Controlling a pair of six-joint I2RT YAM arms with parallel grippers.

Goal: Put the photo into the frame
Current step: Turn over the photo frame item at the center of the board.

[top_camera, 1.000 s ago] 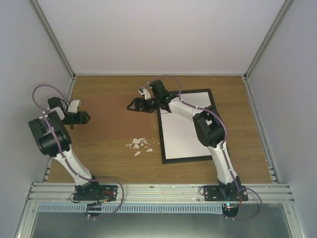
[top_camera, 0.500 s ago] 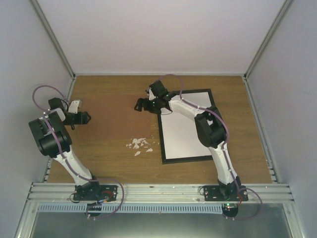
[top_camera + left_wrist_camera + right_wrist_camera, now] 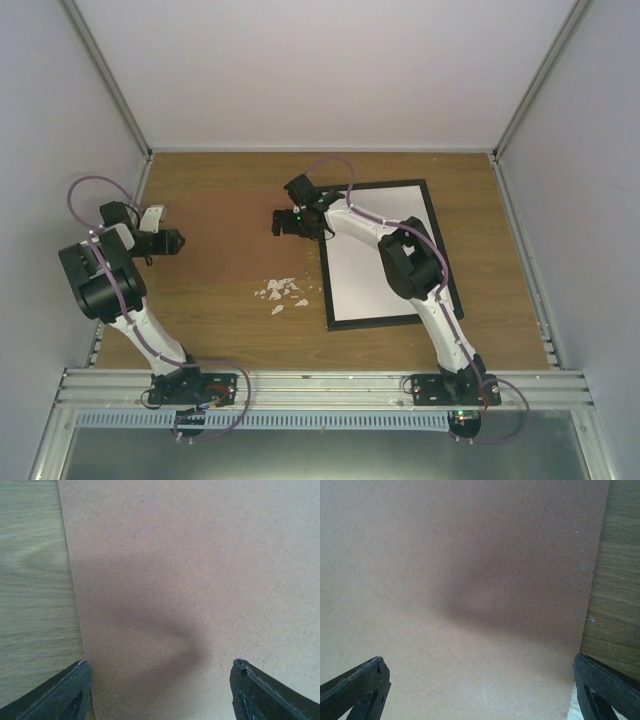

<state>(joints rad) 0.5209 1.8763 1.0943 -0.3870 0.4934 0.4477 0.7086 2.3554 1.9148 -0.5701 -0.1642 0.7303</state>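
Wood desk (image 3: 500, 250): my left end effector (image 3: 161, 665) and right end effector (image 3: 479, 658) gape empty over the brown board (image 3: 200, 555); frame (image 3: 395, 321) lies flat at right, likely light, stiff, so pinch its rim; photo unseen.

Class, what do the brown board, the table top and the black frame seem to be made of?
Brown board: probably fibreboard, matt, with fine speckle and no grain. Table top: wood or wood-look laminate, showing streaked grain. Black frame: unclear, maybe painted wood or plastic; only thin dark edges show.
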